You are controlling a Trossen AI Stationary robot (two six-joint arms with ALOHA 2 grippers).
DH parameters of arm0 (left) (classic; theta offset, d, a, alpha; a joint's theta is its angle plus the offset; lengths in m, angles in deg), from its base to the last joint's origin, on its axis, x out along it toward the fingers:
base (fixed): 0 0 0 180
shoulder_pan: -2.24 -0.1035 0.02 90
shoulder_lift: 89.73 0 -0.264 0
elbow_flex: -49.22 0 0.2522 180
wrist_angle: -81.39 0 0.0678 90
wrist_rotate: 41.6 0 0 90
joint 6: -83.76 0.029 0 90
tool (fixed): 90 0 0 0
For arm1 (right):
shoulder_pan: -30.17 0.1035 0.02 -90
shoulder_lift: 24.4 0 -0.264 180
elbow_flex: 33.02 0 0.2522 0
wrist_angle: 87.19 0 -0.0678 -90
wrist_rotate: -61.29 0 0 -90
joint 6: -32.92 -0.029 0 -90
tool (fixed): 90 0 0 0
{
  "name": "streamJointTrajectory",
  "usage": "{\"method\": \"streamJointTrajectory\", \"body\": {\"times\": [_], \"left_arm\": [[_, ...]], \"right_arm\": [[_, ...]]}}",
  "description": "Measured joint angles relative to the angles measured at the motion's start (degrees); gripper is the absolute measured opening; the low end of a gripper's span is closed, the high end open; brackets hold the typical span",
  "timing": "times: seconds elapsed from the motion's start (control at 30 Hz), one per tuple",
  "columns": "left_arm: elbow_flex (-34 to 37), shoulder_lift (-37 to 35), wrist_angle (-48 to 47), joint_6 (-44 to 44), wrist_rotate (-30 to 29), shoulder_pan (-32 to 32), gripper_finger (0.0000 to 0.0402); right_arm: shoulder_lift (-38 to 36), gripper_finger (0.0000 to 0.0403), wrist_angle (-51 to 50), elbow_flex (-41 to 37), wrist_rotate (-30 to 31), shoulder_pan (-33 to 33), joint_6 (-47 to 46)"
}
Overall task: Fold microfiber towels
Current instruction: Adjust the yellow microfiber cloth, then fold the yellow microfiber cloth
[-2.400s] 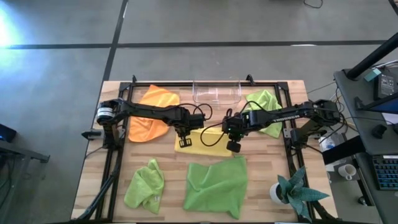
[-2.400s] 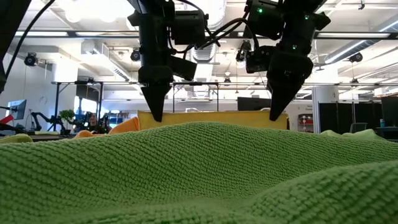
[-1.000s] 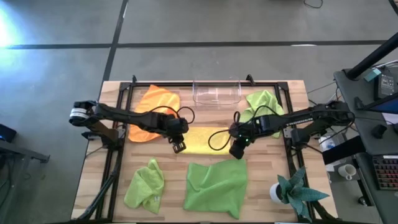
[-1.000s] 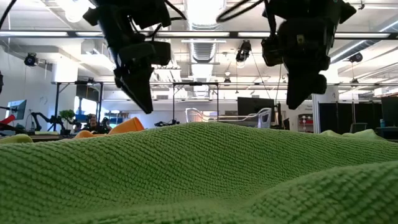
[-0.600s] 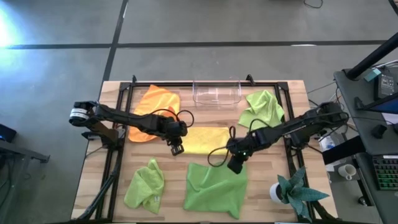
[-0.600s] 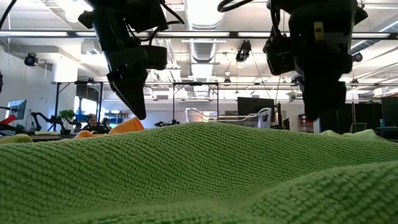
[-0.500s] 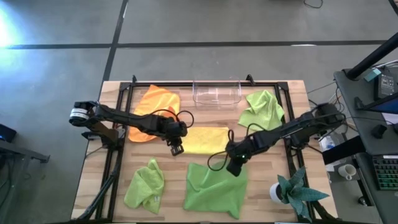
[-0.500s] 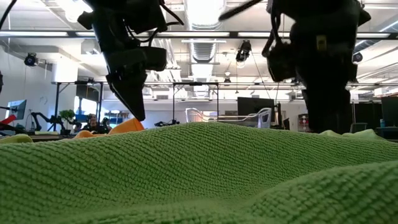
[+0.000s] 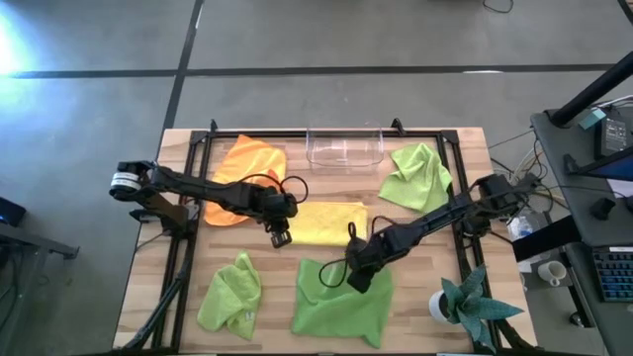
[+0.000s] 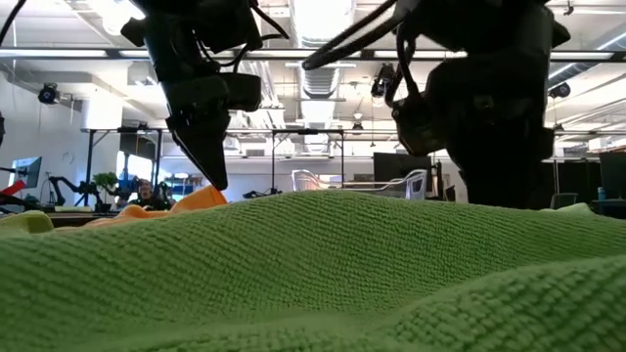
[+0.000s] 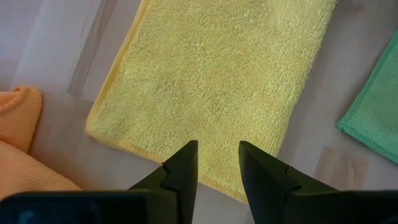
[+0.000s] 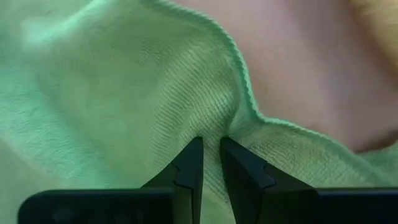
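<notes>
The right jaws (image 9: 358,280) have left the folded yellow towel (image 9: 321,222) and moved down to the big green towel (image 9: 341,305), so that one looks next. They are nearly together, pressing its top edge. The left jaws (image 9: 280,237) hang apart, empty, right over the yellow towel's near edge.

The right gripper (image 9: 358,280) is swinging off the folded yellow towel (image 9: 326,222) and dropping toward the table's near side, now landing on the far edge of the big lime green towel (image 9: 341,302), fingers (image 12: 189,167) narrowing to a slim gap over its hem. The left gripper (image 9: 280,237) is settling at the yellow towel's left near corner, having let it go and pulled slightly left.
</notes>
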Motion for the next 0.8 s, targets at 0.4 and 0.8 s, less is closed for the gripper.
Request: {"method": "streamJointTrajectory", "body": {"times": [0.4, 0.8], "left_arm": [[0.0, 0.0, 0.2, 3.9, 0.0, 0.0, 0.0101], [0.0, 0.1, 6.8, 4.6, 0.5, 0.0, 0.0101]], "right_arm": [[2.8, 0.0056, -1.2, 5.0, -2.2, 9.9, -7.1], [0.9, 0.0056, -12.2, 11.0, -0.2, 12.6, -10.9]]}}
